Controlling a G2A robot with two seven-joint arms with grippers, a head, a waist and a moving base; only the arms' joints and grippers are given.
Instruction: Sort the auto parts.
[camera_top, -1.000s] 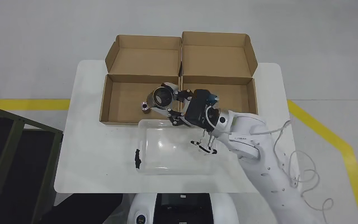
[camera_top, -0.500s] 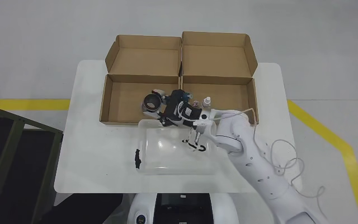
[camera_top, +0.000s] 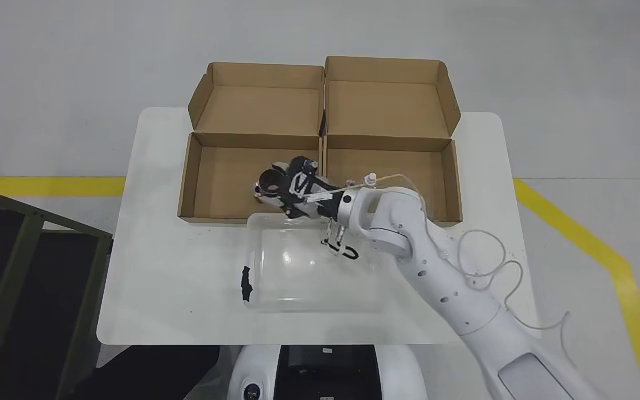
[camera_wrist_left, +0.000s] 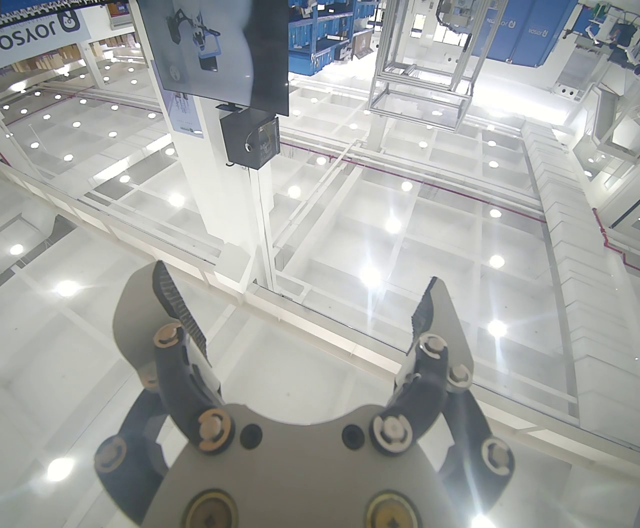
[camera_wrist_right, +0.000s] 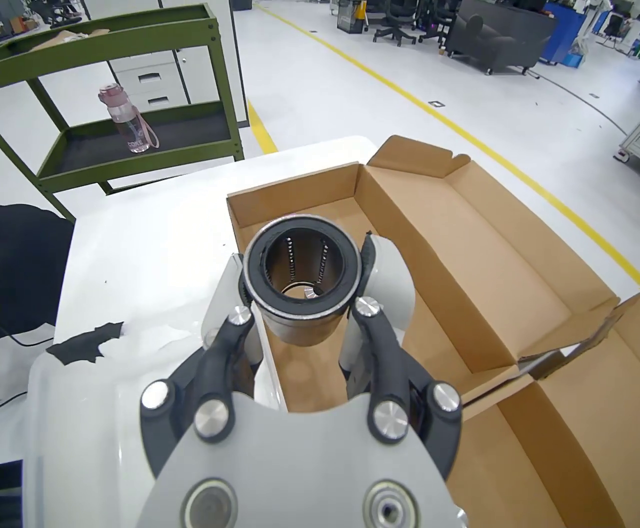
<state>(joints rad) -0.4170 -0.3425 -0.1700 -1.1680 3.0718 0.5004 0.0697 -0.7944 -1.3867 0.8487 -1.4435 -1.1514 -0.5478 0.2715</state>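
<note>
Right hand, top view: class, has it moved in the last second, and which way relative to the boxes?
Yes. The right hand, holding the bearing, shifted away from the boxes' shared wall, further over the left box.

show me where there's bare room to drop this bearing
The left box floor is bare between its left wall and the right gripper; the right box has small parts in it by the right arm. Crowded around the bearing by their shared wall.
</note>
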